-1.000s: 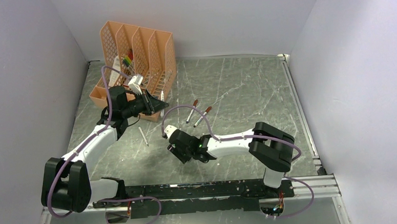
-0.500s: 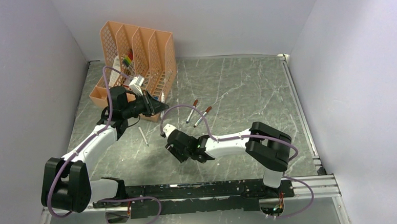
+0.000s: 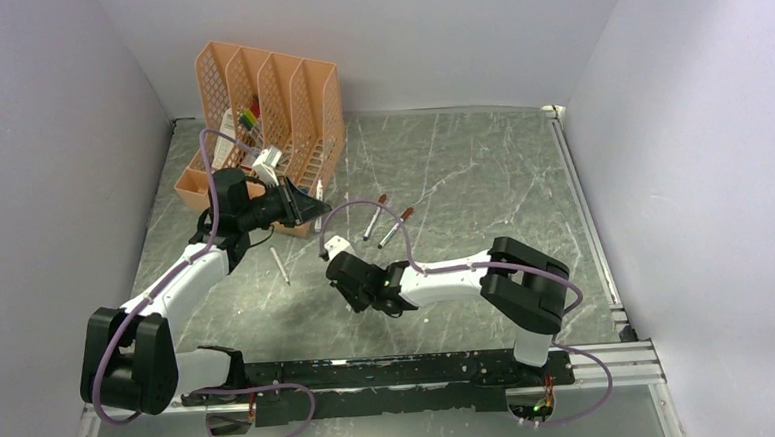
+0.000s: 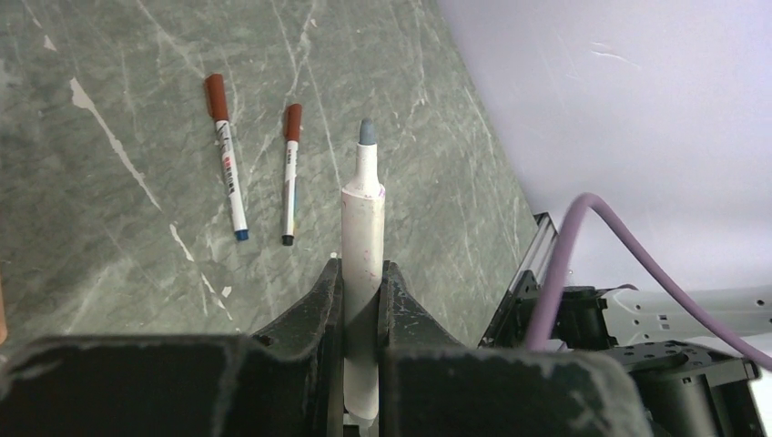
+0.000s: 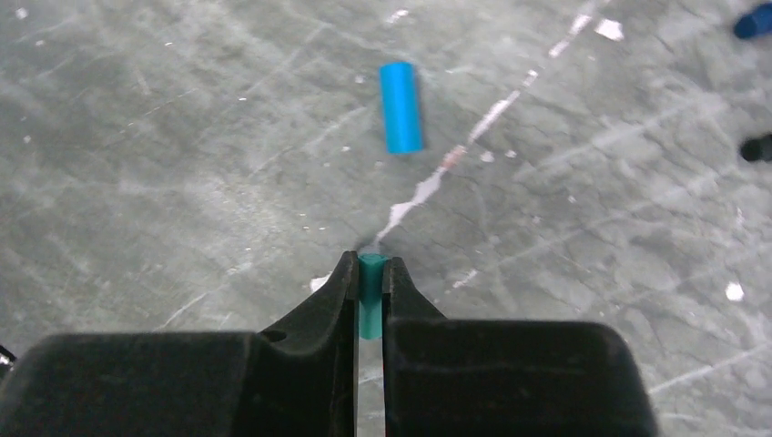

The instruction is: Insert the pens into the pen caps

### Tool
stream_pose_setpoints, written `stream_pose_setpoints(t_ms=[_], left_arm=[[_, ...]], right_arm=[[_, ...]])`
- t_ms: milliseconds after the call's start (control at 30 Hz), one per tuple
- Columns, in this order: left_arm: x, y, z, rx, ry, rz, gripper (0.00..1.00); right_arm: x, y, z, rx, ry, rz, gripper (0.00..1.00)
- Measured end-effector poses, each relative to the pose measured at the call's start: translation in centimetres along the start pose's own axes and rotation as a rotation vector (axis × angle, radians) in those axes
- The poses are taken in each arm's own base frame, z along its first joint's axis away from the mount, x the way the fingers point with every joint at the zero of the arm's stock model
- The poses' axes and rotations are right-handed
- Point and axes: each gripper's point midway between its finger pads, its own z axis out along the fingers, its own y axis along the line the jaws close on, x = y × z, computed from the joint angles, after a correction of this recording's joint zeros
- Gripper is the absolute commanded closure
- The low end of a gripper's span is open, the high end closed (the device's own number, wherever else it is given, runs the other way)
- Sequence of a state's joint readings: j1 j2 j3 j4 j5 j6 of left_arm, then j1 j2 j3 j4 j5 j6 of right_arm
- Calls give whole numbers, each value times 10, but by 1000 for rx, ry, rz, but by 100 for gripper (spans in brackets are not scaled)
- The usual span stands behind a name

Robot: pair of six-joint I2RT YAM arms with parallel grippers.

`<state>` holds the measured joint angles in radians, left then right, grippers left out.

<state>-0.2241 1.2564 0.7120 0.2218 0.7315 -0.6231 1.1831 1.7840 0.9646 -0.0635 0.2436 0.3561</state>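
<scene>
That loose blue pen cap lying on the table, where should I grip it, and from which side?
Probably grip the short blue plastic pen cap across its middle, coming straight down from above. It lies flat on the grey marble table, both long sides free.

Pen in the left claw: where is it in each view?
Top external: pen juts from the left claw, upper left of centre.
Left wrist: centre, upright between the fingers.
Right wrist: not in it; right claw pinches a teal cap.
Landmark: two red-capped pens, right of it from the top, left of it in left wrist.
</scene>
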Motion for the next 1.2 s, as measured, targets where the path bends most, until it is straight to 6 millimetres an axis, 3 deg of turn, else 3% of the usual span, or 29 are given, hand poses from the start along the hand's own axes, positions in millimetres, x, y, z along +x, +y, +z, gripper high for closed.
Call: stream_pose_setpoints(t_ms=[133, 233, 367, 467, 600, 700, 833, 967, 1200], left_arm=[[-1, -6, 0, 37, -8, -9, 93], [2, -10, 0, 69, -13, -20, 93], [6, -16, -1, 126, -32, -37, 93], [13, -25, -1, 182, -45, -48, 93], [20, -57, 7, 306, -45, -26, 93], [36, -94, 16, 447, -12, -3, 93], [57, -122, 25, 587, 35, -23, 93], [63, -127, 30, 652, 43, -84, 93], [73, -125, 38, 664, 98, -199, 93]], right_arm=[[0, -16, -6, 51, 23, 103, 100], [-17, -31, -22, 61, -37, 215, 100], [-52, -61, -67, 1, -236, 403, 100], [-79, -98, -102, -52, -429, 554, 100], [-107, -134, -137, -110, -625, 649, 100], [-134, -137, -162, -200, -742, 653, 100], [-168, -138, -197, -343, -902, 653, 100], [-191, -142, -223, -461, -1028, 652, 100], [-200, -128, -233, -583, -1064, 617, 100]])
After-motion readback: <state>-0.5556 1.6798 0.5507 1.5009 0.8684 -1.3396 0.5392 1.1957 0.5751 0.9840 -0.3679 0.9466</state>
